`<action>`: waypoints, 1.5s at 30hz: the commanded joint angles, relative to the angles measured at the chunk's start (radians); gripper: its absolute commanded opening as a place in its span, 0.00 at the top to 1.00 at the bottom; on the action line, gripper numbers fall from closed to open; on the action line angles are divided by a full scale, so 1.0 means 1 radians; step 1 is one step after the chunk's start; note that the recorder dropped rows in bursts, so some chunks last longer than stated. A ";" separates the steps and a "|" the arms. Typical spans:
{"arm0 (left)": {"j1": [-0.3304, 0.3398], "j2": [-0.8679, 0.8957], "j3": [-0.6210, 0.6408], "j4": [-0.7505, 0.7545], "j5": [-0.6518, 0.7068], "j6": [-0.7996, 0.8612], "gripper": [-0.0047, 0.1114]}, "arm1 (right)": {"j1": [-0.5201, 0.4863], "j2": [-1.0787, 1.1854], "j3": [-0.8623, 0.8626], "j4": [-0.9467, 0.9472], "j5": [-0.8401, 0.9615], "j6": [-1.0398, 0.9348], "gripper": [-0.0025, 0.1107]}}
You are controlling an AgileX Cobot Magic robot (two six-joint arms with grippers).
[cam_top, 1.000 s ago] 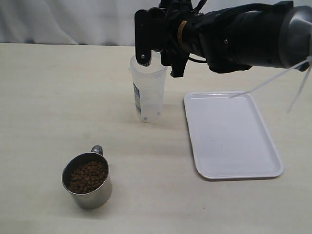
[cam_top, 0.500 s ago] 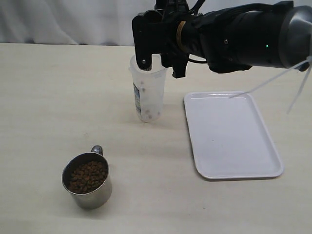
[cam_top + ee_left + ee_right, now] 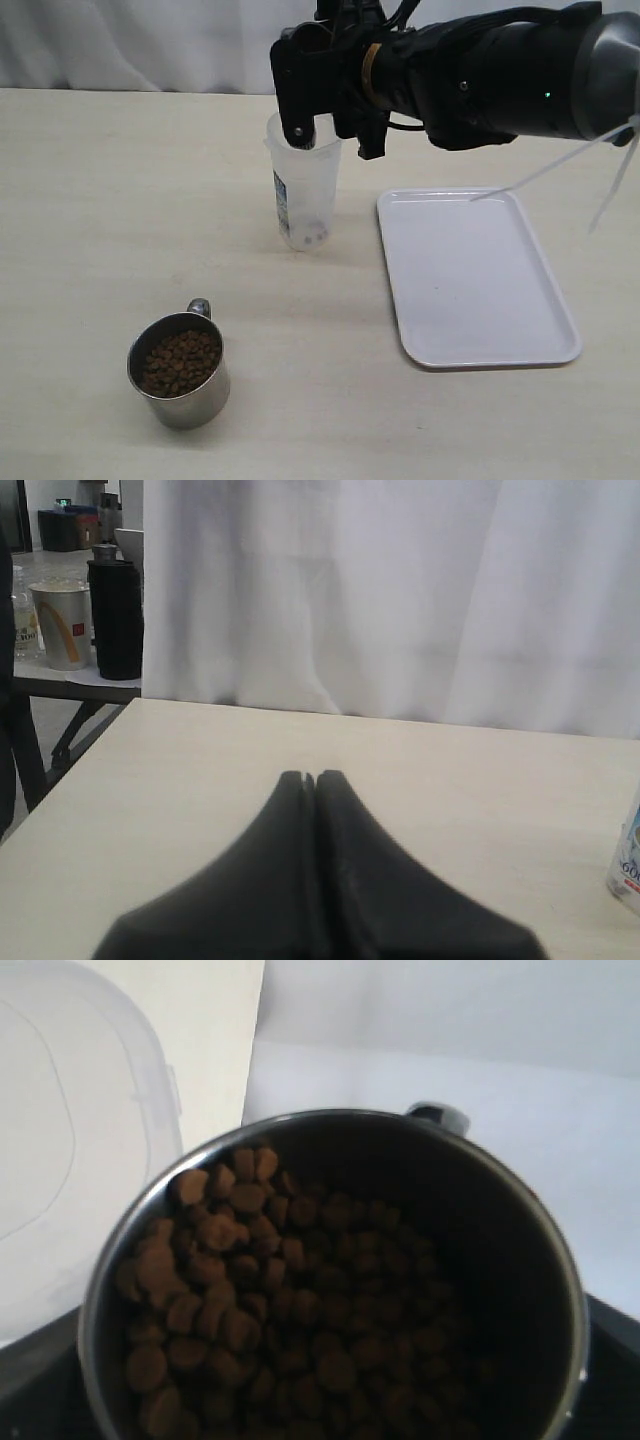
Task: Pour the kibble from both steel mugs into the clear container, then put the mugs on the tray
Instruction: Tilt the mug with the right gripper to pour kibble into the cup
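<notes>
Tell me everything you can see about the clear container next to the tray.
The clear container is a tall tumbler of frosted, translucent plastic with a rounded-square rim and a small dark-and-white label on one side. It stands upright on the table, left of the tray and apart from it. A few brown kibble pellets lie at its bottom. The right pincer, holding a steel mug, hangs over its rim; contact cannot be told.

The right arm [image 3: 500,75] reaches in from the right side to the far middle of the scene, its wrist bent so the right gripper [image 3: 332,135] points downward. Its jaws stand wide, clamped around a steel mug [image 3: 330,1280]. The left gripper [image 3: 312,780] has its two fingers pressed flat together.
</notes>
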 commanded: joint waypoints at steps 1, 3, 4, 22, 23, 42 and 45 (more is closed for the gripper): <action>0.000 -0.003 0.002 -0.003 -0.014 -0.002 0.96 | 0.002 -0.008 -0.018 -0.014 0.010 -0.032 0.94; 0.000 -0.003 0.002 -0.003 -0.014 -0.002 0.96 | 0.002 -0.001 -0.028 -0.014 0.014 -0.032 0.94; 0.000 -0.003 0.002 -0.003 -0.014 -0.002 0.96 | 0.002 0.006 -0.037 -0.014 0.019 -0.032 0.94; 0.000 -0.003 0.002 -0.005 -0.010 -0.002 0.96 | 0.035 0.016 -0.028 -0.014 0.108 -0.092 0.94; 0.000 -0.003 0.002 -0.005 -0.010 -0.002 0.96 | 0.035 0.016 -0.023 -0.014 0.112 -0.092 0.94; 0.000 -0.003 0.002 -0.005 -0.014 -0.002 0.96 | 0.035 0.016 -0.023 -0.014 0.109 -0.174 0.94; 0.000 -0.003 0.002 -0.005 -0.014 -0.002 0.96 | 0.036 0.016 -0.023 -0.014 0.109 -0.211 0.94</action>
